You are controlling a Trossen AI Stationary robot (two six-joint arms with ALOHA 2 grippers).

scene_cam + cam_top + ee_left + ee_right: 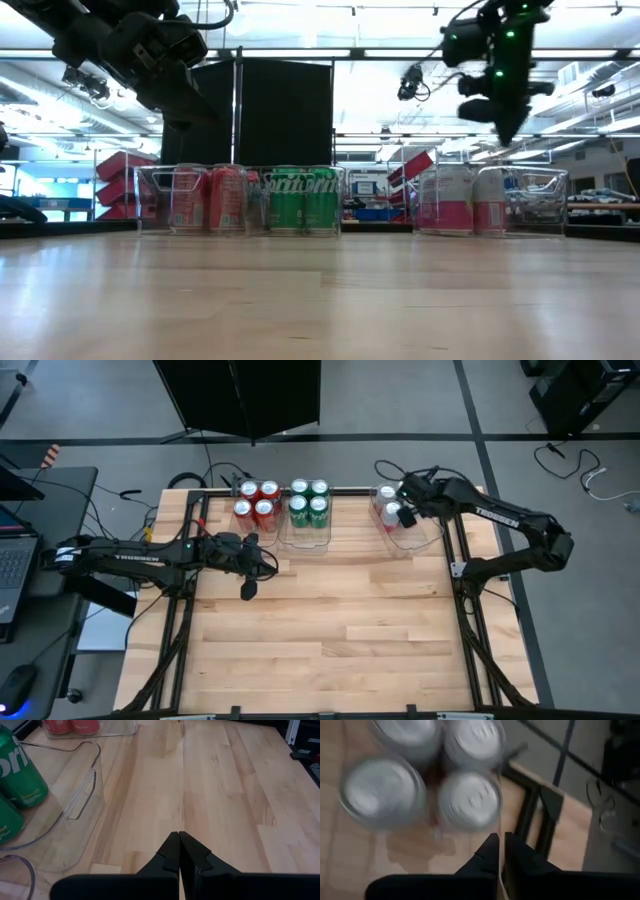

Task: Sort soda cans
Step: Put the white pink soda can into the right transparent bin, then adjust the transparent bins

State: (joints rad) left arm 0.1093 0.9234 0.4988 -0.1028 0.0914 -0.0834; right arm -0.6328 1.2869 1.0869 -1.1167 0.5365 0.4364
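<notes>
**Right pincer up over the last bin, all cans put away**

Right pincer is mine, and it hangs high over the right bin at the far edge of the table. Its two fingers are pressed almost together and hold nothing. The silver-white cans sit straight below me, standing up, tops toward my camera. So my way out is straight up and back.

I am the nearer arm to these cans. My left pincer waits over bare wood in front of the other bins, fingers closed, nothing in it.

Three clear bins stand in a row. The left bin has four red cans. The middle bin has four green cans. The right bin has the silver-white ones. No can stands loose on the table, so I think the sorting is done.
</notes>
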